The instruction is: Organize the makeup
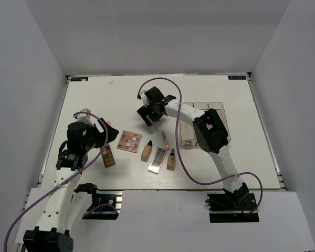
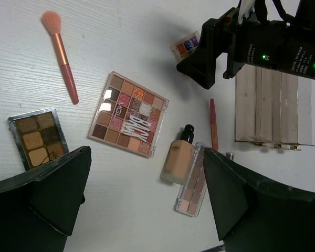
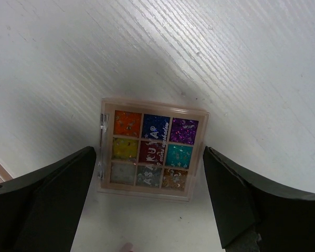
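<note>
The makeup lies spread on the white table. A multicolour palette (image 3: 151, 149) lies flat under my open right gripper (image 3: 149, 194), a finger on either side and neither touching it. My left gripper (image 2: 147, 205) hangs open and empty to the left of a beige bottle (image 2: 179, 157) and a narrow nude palette (image 2: 192, 181). Around them lie a square pink palette (image 2: 128, 114), a brown palette (image 2: 38, 137), a thin pink stick (image 2: 213, 124) and a pink brush (image 2: 60, 47). A second bottle (image 1: 171, 159) lies beside the narrow palette (image 1: 157, 159).
A clear box with compartments (image 1: 215, 107) stands right of centre, partly covered by the right arm (image 1: 210, 131). Grey walls close off the table on three sides. The right arm's purple cable (image 1: 178, 152) loops over the table near the bottles.
</note>
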`<state>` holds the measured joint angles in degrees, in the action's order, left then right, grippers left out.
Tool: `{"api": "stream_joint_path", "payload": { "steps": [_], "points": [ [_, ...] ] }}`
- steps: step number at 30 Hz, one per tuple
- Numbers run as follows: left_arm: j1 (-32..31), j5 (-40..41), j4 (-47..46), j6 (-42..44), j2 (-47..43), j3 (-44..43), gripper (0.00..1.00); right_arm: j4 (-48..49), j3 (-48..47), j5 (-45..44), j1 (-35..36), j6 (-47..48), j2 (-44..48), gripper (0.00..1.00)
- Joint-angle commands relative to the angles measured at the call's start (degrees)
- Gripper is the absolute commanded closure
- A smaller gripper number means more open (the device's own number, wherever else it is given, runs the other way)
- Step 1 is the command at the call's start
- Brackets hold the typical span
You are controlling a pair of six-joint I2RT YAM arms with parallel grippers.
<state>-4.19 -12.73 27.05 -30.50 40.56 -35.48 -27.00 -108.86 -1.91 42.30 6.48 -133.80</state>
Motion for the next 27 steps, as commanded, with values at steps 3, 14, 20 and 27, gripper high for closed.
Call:
{"api": "stream_joint_path", "payload": {
  "steps": [3,14,20,27],
  "points": [
    [0.14,-0.89,0.72,-0.52,-1.44,0.24,0.03,-2.44,2.86,3.85,-0.38,-1.30,-1.11,0.13],
    [0.14,-1.24,0.81,-1.14,-1.97,0.77,0.04,-2.17,4.71,6.65,-0.99,0.20,2.04,0.56],
    [0.14,-0.72,1.34,-1.75,-0.83,1.29,0.05,-3.93,4.18,11.93,-1.96,1.69,8.46,0.81],
    [0.14,-0.63,0.20,-2.54,0.05,2.00,0.05,-7.71,3.74,12.81,-2.49,3.10,17.32,0.86]
  ]
}}
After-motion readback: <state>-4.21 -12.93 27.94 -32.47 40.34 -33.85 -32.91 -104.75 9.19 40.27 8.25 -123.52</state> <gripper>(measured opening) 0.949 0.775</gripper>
